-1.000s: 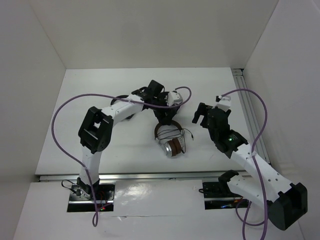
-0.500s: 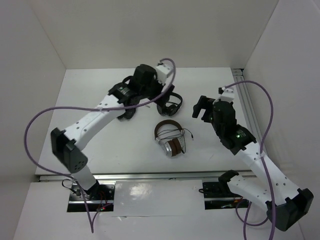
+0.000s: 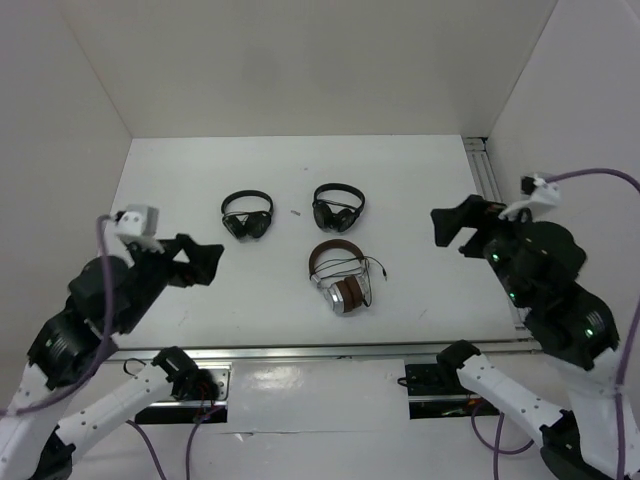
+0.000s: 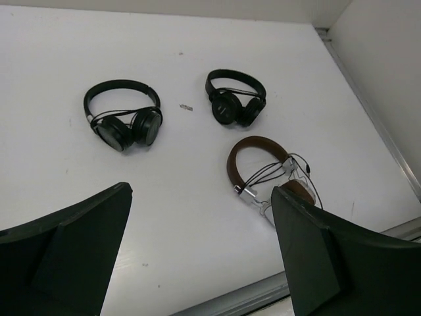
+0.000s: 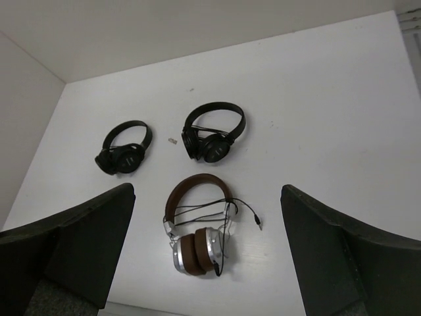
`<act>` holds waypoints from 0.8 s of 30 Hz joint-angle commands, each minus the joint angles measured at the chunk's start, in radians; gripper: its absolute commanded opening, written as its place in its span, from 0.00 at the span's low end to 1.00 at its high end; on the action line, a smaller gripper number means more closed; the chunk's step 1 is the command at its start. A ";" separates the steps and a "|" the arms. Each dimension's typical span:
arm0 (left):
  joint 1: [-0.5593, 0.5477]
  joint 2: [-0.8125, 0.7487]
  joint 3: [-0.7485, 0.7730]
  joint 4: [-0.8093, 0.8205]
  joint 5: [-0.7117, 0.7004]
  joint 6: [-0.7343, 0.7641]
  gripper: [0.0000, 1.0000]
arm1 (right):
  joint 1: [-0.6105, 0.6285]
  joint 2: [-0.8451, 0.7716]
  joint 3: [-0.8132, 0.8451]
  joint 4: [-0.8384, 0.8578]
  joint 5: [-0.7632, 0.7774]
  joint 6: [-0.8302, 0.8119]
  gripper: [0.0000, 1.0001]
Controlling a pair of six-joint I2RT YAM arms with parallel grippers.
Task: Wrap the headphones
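The headphones [image 3: 338,280] lie on the white table near its front middle, brown headband toward the back and brown-padded silver earcups folded together at the front. Their thin black cable [image 5: 243,207] crosses the band and runs down past the cups, its plug lying to the right. In the left wrist view the headphones [image 4: 253,148] are partly hidden behind my right finger. My left gripper [image 3: 205,262] hangs open at the near left, well away from them. My right gripper [image 3: 452,228] is open at the right, also apart. Both the left gripper [image 4: 200,194] and the right gripper [image 5: 207,191] hold nothing.
Two smaller black headphones lie farther back: one at the left [image 3: 247,216], one in the middle [image 3: 338,206]. A tiny scrap [image 3: 294,212] sits between them. White walls enclose the table at the left, back and right. A metal rail [image 3: 490,190] runs along the right edge.
Both arms have risen higher above the table, the left one swinging far to the left. The headphones have not moved.
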 commanded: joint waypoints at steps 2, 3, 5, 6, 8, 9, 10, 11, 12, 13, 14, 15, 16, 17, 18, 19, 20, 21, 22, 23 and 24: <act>0.006 -0.225 -0.032 -0.083 -0.066 -0.081 1.00 | 0.005 -0.095 0.155 -0.248 0.076 -0.020 0.99; 0.006 -0.256 -0.048 -0.096 -0.057 -0.104 1.00 | 0.005 -0.111 0.171 -0.287 0.076 -0.020 0.99; 0.006 -0.308 -0.063 -0.132 -0.078 -0.104 1.00 | 0.005 -0.143 0.195 -0.299 0.067 -0.020 0.99; 0.006 -0.330 -0.063 -0.149 -0.094 -0.114 1.00 | 0.005 -0.169 0.208 -0.318 0.067 -0.020 0.99; 0.006 -0.389 -0.099 -0.160 -0.109 -0.114 1.00 | 0.005 -0.181 0.218 -0.351 0.086 -0.020 0.99; 0.006 -0.406 -0.108 -0.160 -0.120 -0.114 1.00 | 0.005 -0.181 0.218 -0.364 0.097 -0.020 0.99; 0.006 -0.422 -0.126 -0.160 -0.120 -0.104 1.00 | 0.015 -0.181 0.218 -0.387 0.108 -0.011 0.99; 0.006 -0.432 -0.126 -0.150 -0.120 -0.104 1.00 | 0.016 -0.181 0.218 -0.396 0.117 -0.011 0.99; 0.006 -0.433 -0.137 -0.149 -0.108 -0.104 1.00 | 0.016 -0.181 0.209 -0.396 0.131 -0.011 0.99; 0.006 -0.433 -0.137 -0.149 -0.099 -0.095 1.00 | 0.016 -0.181 0.208 -0.411 0.131 -0.011 0.99; 0.006 -0.414 -0.137 -0.149 -0.099 -0.095 1.00 | 0.016 -0.172 0.199 -0.420 0.145 -0.011 0.99; 0.006 -0.405 -0.137 -0.149 -0.088 -0.095 1.00 | 0.016 -0.172 0.190 -0.420 0.156 -0.011 0.99; 0.006 -0.405 -0.137 -0.149 -0.088 -0.095 1.00 | 0.016 -0.172 0.190 -0.420 0.156 -0.011 0.99; 0.006 -0.391 -0.146 -0.149 -0.088 -0.095 1.00 | 0.016 -0.172 0.179 -0.420 0.177 0.000 0.99; 0.006 -0.391 -0.146 -0.149 -0.076 -0.082 1.00 | 0.016 -0.172 0.170 -0.420 0.186 0.000 0.99; 0.006 -0.391 -0.157 -0.140 -0.076 -0.082 1.00 | 0.016 -0.183 0.159 -0.420 0.186 0.011 0.99; 0.006 -0.391 -0.157 -0.140 -0.076 -0.082 1.00 | 0.016 -0.183 0.146 -0.405 0.186 0.011 0.99; 0.006 -0.391 -0.157 -0.140 -0.085 -0.082 1.00 | 0.016 -0.196 0.146 -0.405 0.195 0.002 0.99; 0.006 -0.391 -0.166 -0.131 -0.085 -0.082 1.00 | 0.016 -0.206 0.146 -0.396 0.196 0.002 0.99; 0.006 -0.403 -0.166 -0.131 -0.085 -0.082 1.00 | 0.016 -0.206 0.146 -0.396 0.196 0.002 0.99; 0.006 -0.403 -0.175 -0.131 -0.085 -0.082 1.00 | 0.016 -0.206 0.146 -0.396 0.206 0.002 0.99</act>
